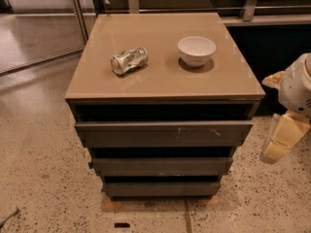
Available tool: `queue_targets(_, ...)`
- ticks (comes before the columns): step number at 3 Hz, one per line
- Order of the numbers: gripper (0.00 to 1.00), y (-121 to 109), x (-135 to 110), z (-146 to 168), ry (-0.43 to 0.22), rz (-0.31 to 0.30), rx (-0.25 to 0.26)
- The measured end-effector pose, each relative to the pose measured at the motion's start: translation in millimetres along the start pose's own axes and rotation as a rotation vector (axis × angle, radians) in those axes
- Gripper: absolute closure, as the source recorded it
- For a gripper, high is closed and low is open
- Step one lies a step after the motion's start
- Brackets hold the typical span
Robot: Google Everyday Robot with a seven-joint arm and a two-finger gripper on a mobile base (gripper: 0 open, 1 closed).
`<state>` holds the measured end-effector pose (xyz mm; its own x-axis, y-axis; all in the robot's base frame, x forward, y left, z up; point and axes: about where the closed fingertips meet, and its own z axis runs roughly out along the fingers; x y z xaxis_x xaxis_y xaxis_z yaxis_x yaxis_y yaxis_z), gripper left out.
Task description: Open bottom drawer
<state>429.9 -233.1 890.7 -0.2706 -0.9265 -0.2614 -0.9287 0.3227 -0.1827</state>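
The tan-topped cabinet (pixel 160 76) has three dark grey handleless drawer fronts stacked in steps. The bottom drawer (pixel 163 189) is the lowest and narrowest front, plain, just above the floor, and set back under the middle front (pixel 163 166). The widest top front (pixel 163 133) bears pale scratches. My gripper (pixel 273 153), pale yellow under a white arm segment (pixel 297 84), hangs at the right edge of the camera view. It is beside the cabinet's right front corner, at about the height of the top and middle fronts. It is apart from the cabinet and holds nothing.
A crushed can (pixel 129 60) lies on its side and a white bowl (pixel 196 50) stands on the cabinet top. Speckled floor lies in front and to the left. A glass partition (pixel 43 28) stands at the back left, and a dark low wall (pixel 272 47) is behind at the right.
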Motion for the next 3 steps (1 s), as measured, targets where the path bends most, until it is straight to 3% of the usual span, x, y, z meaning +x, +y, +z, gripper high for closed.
queue_targets(1,0.0,19.4,22.3,67.8,-0.083,0.036,-0.102)
queue_targets(2,0.0,36.1,33.7,114.3,-0.139,0.049,-0.199)
queue_targets(3,0.0,36.9,34.4,118.6,-0.142,0.05,-0.209)
